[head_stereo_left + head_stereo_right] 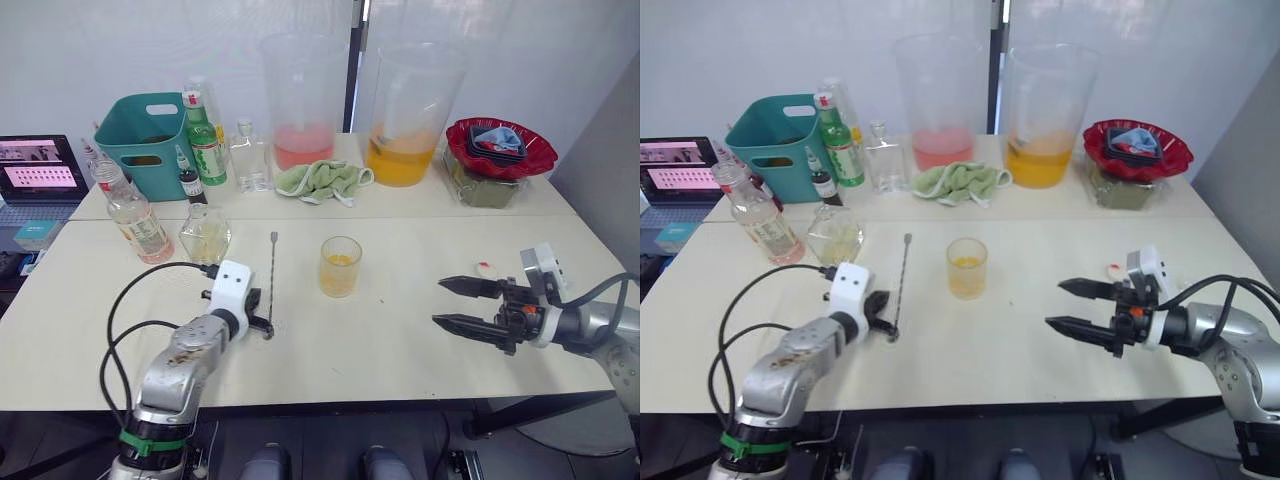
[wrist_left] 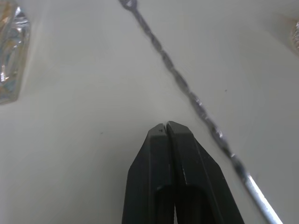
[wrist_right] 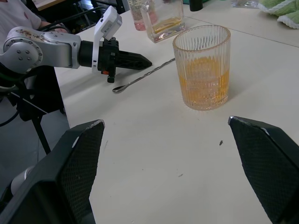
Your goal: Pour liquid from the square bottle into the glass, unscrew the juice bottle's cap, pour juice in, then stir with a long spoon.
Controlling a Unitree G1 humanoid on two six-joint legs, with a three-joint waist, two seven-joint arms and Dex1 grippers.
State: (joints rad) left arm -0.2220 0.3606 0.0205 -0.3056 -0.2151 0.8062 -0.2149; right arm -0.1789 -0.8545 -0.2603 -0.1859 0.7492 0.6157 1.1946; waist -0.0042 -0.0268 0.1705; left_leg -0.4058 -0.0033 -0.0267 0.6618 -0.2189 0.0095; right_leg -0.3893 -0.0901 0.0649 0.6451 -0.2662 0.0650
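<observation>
Left eye view: a pale table with the glass (image 1: 340, 265) standing near its middle, upright and holding orange-yellow liquid in its lower part. The long spoon (image 1: 271, 283) lies flat on the table to the robot's left of the glass, apart from it, its bowl end toward the robot. The left gripper (image 2: 167, 132) rests low just beside the spoon's bowl end with its two black fingers pressed together on nothing — the left wrist view shows the twisted spoon handle passing next to the clenched tips, not between them. The right gripper (image 1: 452, 304) hovers to the right of the glass, well apart from it, fingers spread wide and empty. The juice bottle's cap (image 1: 485, 269) lies on the table just beyond the right gripper. At the left, the square bottle (image 1: 205, 234) stands near the juice bottle (image 1: 133, 213), which is uncapped — both upright.
</observation>
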